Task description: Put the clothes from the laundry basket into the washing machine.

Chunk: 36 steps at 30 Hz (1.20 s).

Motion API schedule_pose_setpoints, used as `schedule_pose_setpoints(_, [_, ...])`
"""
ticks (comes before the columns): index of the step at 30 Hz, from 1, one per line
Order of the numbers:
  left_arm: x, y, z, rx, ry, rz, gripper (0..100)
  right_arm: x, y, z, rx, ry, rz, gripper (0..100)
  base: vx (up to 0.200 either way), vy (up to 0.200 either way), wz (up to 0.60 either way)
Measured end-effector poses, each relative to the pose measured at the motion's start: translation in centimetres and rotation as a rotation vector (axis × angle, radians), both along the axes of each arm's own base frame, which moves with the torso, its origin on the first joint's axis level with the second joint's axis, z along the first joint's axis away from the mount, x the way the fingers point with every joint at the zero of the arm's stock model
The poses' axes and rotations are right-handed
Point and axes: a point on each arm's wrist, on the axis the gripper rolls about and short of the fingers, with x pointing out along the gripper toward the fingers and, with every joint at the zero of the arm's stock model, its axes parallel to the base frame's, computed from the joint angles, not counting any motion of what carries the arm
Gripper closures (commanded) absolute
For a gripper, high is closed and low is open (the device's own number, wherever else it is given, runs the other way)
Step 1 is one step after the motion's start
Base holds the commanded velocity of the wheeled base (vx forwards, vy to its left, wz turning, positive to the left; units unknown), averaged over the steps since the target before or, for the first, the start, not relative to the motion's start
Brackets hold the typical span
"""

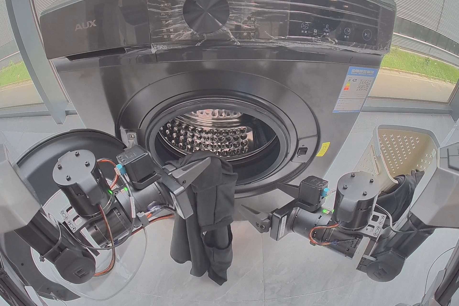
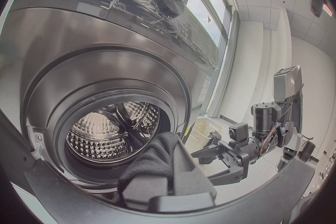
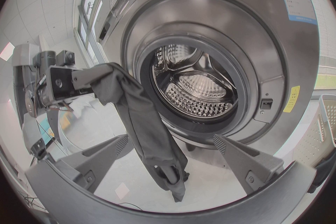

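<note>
**Long cloth hangs at the washer's mouth**

The left fingers (image 1: 191, 170) are closed on a dark garment (image 1: 210, 225), just in front of the lower rim of the washing machine's (image 1: 215, 63) round opening. The right fingers (image 1: 253, 218) are spread wide and hold nothing, near the machine's front. Most of the garment hangs below the rim, so I think it could catch there or slip out onto the floor. How much cloth is pinched is hidden. The right arm covers part of the laundry basket (image 1: 406, 144), so what is left inside is hard to count.
</note>
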Motion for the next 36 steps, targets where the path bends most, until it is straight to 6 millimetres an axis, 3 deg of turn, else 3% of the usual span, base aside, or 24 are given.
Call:
schedule_pose_setpoints(17, [0.2,-0.3,-0.2,0.004,0.003,-0.002,100,0.5,1.2,-1.5,-0.028,-0.011,0.042,0,0.0,0.0,0.0])
schedule_pose_setpoints(36, [0.1,-0.4,-0.3,0.005,0.006,-0.007,100,2.5,4.9,-3.0,0.024,-0.064,0.089,0,0.0,0.0,0.0])
